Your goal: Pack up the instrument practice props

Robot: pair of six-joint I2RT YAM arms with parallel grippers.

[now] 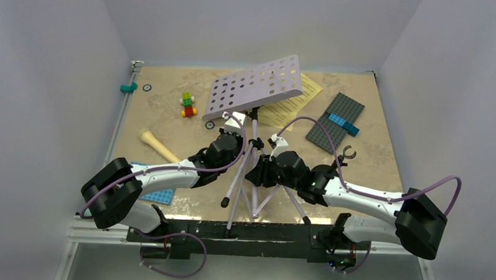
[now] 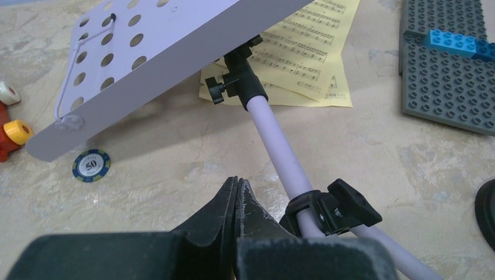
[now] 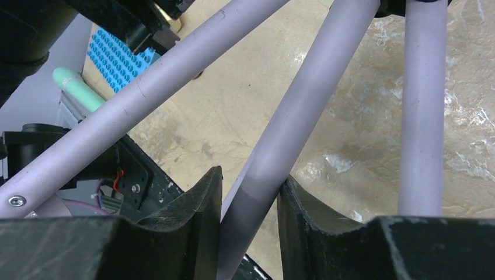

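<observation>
The tall music stand (image 1: 255, 85) rises mid-table, its perforated lilac desk (image 2: 134, 55) tilted over the yellow sheet-music pages (image 1: 295, 102) (image 2: 309, 55). My left gripper (image 2: 239, 181) (image 1: 236, 132) is shut on nothing, just left of the stand's pole (image 2: 280, 151) and its black clamp (image 2: 335, 207). My right gripper (image 3: 251, 175) (image 1: 261, 171) is shut on one lilac tripod leg (image 3: 292, 122); two more legs cross that view. The cream microphone (image 1: 158, 146) lies at the left. The black mic stand (image 1: 346, 156) is at the right.
A grey baseplate (image 1: 335, 118) carrying blue bricks lies at the back right, and a blue baseplate (image 1: 157, 195) sits by the left arm. A colourful brick figure (image 1: 188, 105), poker chips (image 2: 91, 165) (image 1: 147, 87) and a teal piece (image 1: 129, 86) lie at the back left. Walls surround the table.
</observation>
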